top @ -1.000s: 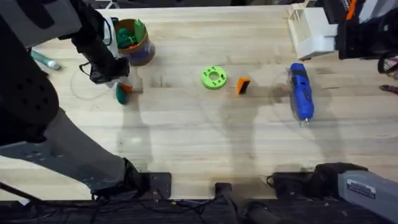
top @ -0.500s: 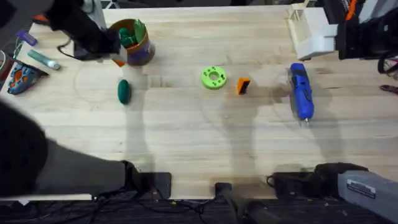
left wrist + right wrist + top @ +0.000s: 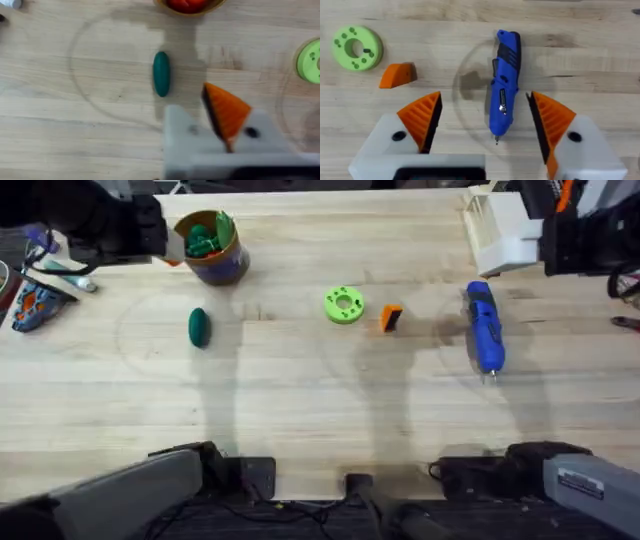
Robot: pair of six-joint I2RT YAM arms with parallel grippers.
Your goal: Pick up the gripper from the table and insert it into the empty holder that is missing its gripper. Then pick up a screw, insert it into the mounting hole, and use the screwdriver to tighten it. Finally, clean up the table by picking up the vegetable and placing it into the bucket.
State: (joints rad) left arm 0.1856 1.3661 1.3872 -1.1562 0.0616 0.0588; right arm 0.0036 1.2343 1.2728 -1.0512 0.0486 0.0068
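Right gripper point(image 3: 482, 127), wide open and empty above the blue pen-shaped screwdriver point(image 3: 504, 82), should first fetch the orange ribbed wedge-shaped plastic gripper point(image 3: 398, 75).

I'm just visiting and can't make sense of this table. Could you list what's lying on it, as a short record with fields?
blue screwdriver: flat on the table, right side
orange gripper: loose, between screwdriver and lime-green disc
dark green vegetable: lying alone, left of centre
bucket: far left, green items already inside
right tool: open, above the screwdriver
left tool: above the table beside the vegetable
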